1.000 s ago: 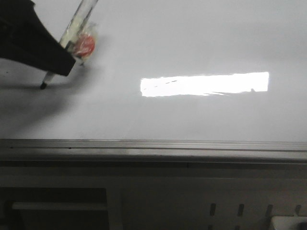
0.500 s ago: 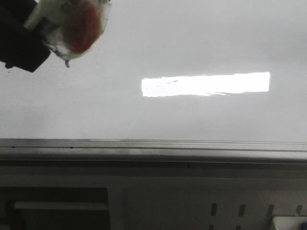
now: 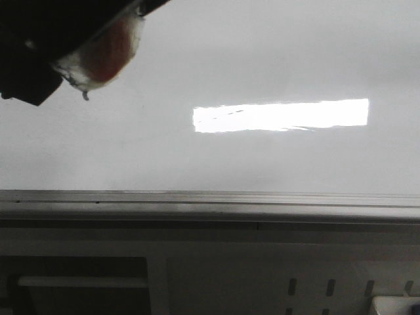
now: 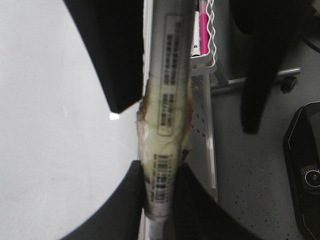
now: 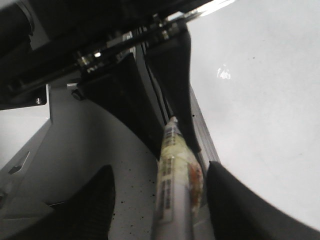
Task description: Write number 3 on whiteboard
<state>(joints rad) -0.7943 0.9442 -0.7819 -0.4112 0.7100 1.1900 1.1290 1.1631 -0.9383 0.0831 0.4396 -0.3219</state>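
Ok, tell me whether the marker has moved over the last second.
Yes. In the front view the marker has swung up and closer to the camera, its tip lifted farther from the whiteboard's edge rail.

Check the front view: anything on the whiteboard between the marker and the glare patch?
Nothing. In the front view, the stretch of whiteboard between the marker and the glare patch is bare, with no ink stroke visible.
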